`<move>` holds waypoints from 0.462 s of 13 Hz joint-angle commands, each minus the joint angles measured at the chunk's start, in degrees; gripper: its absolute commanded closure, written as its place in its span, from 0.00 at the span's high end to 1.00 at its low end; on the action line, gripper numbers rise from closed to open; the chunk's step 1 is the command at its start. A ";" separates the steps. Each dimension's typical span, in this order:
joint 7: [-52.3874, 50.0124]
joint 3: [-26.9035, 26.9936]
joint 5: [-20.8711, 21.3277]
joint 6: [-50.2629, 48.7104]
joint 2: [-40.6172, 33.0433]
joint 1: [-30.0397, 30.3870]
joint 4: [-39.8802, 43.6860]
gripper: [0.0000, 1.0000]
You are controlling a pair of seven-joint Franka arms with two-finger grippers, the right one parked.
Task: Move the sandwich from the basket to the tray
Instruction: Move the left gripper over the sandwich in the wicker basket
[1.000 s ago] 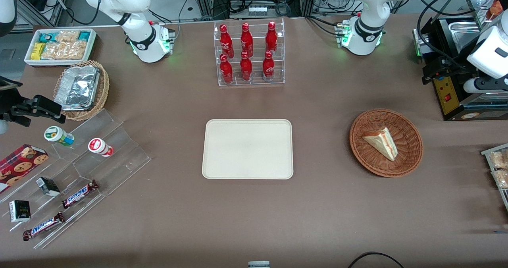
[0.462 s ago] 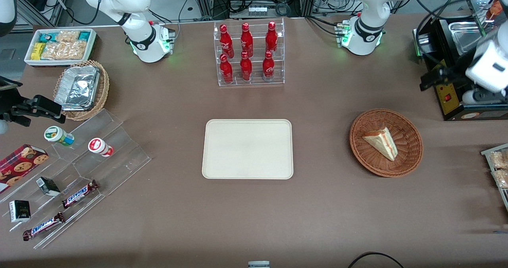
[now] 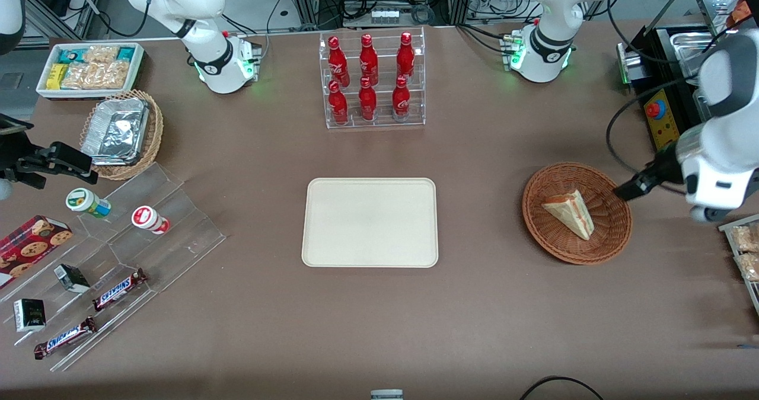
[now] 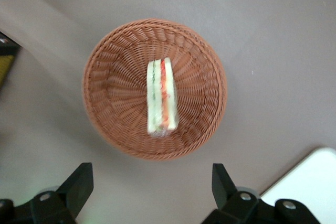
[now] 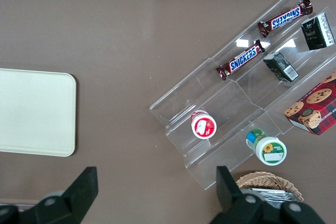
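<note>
the pale triangular sandwich wedge (image 3: pixel 569 213) with red and green filling lies in the round reddish-brown wicker basket (image 3: pixel 616 234), well apart from the flat cream rectangular tray (image 3: pixel 370 222). the left arm's black gripper (image 4: pixel 149 190) hangs above the basket's edge, jaws spread wide and holding nothing. two candy bars (image 3: pixel 118 289) read "snickers".

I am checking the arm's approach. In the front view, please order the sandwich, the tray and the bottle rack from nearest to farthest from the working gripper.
The gripper hovers open over the basket's rim, at the working arm's end.
1. Sandwich, in the basket beside the gripper.
2. Tray, mid-table.
3. Bottle rack, farther from the camera than the tray.
</note>
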 commanded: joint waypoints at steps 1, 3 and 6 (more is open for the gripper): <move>-5.31 -0.25 0.25 12.56 -1.66 -0.48 -11.39 1.00; -7.85 -0.25 2.34 21.79 -1.58 -0.83 -18.25 1.00; -12.60 -0.25 4.99 32.28 -0.18 -1.71 -24.96 1.00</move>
